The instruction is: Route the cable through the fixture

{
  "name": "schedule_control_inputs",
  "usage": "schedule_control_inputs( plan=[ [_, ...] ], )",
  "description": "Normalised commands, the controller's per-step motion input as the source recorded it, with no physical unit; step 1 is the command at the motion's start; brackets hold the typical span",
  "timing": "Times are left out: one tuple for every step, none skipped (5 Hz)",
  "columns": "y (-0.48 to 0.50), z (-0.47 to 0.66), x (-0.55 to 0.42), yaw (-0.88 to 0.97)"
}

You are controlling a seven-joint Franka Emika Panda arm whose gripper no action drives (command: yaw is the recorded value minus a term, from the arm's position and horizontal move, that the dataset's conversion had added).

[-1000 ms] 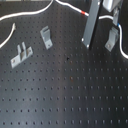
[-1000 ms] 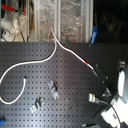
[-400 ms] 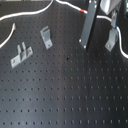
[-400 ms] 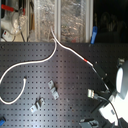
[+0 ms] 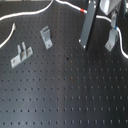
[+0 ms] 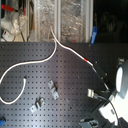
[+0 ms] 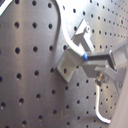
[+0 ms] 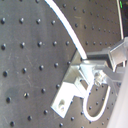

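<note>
I am the arm working over a dark board [image 5: 65, 95] full of small holes, and my gripper [image 7: 95, 67] sits right at the slim grey fixture [image 5: 112, 39], near the first exterior view's upper right. In both wrist views my fingers pinch the white cable [image 7: 64, 30] beside the forked top of the fixture [image 7: 75, 57]; I judge I hold it there so the cord can be laid down into the narrow slot. The cable [image 8: 65, 25] touches the fixture [image 8: 75, 82] in the second wrist view, but I cannot tell whether it is already seated in the slot. The wrist views show this contact closely and a stretch of the board around it. The first exterior view shows the cable [image 5: 35, 12] running along the far edge, its red band [image 5: 81, 9] lying just short of my arm, and two other brackets, a low two-pronged one [image 5: 20, 54] and a bent strip [image 5: 46, 37], standing well apart from my work. The second exterior view shows the cable [image 6: 30, 65] curling in a long loop back to its free end, which the first exterior view also shows.
</note>
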Motion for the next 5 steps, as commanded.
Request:
schedule_control_inputs(
  plan=[
    [0.073, 0.12, -0.021, 0.00],
    [0.055, 0.05, -0.107, 0.07],
    [0.008, 0.00, -0.036, 0.13],
    [0.194, 0.01, -0.151, 0.22],
    [0.000, 0.00, 0.000, 0.01]
  ],
)
